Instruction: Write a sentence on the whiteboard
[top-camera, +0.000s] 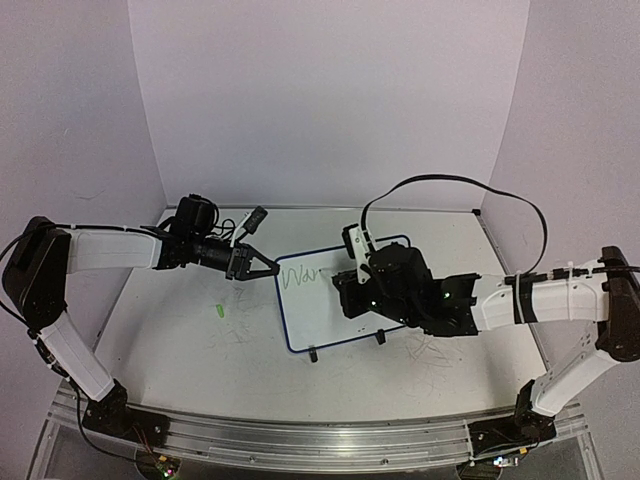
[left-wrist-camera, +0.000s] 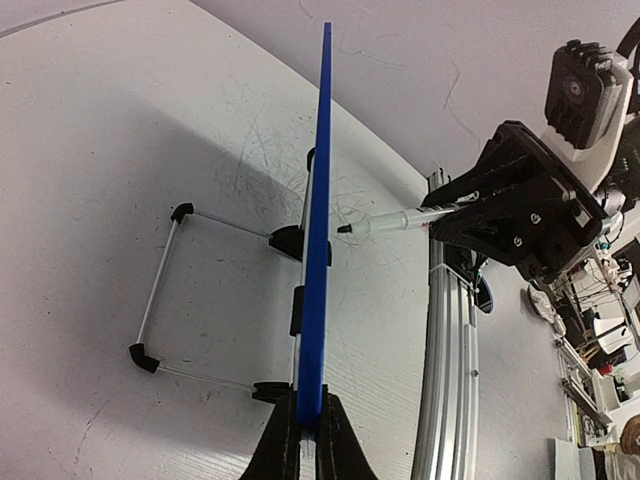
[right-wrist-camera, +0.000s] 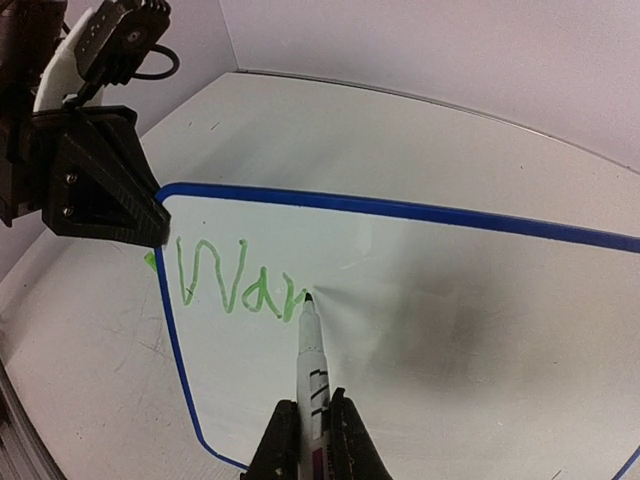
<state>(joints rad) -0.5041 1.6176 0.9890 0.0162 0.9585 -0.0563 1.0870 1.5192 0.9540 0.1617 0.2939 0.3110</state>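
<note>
Left of the whiteboard (top-camera: 325, 318), the left gripper (top-camera: 262, 267) reaches in from the table's left side and meets the board at its upper-left corner. The left wrist view looks along the board's blue rim (left-wrist-camera: 318, 220) edge-on, and there the left gripper (left-wrist-camera: 307, 440) is clenched on that rim, one finger on each face. In the right wrist view the same gripper (right-wrist-camera: 150, 225) covers the corner just above the writing. On the tabletop (top-camera: 180, 350), left of the board and apart from it, lies a small green smear (top-camera: 218, 311).

The whiteboard stands at the middle of the table, two black feet (top-camera: 313, 354) at its near edge. A thin wire stand (left-wrist-camera: 160, 290) spreads out behind its back face. Only the start of the sentence (right-wrist-camera: 240, 285) is on it: green letters reading "War", in the board's upper-left part, just beside the left rim.

The marker (right-wrist-camera: 313, 365) has its dark tip touching the board at the end of the last letter. The right gripper (right-wrist-camera: 312, 440) grasps the marker's barrel between its closed fingers and hangs over the board's right half (top-camera: 375, 285). From the left wrist view the marker (left-wrist-camera: 390, 222) points at the board's face, held by the right gripper (left-wrist-camera: 470, 205). Right of the board, a black cable (top-camera: 480, 185) arcs above the right arm.
</note>
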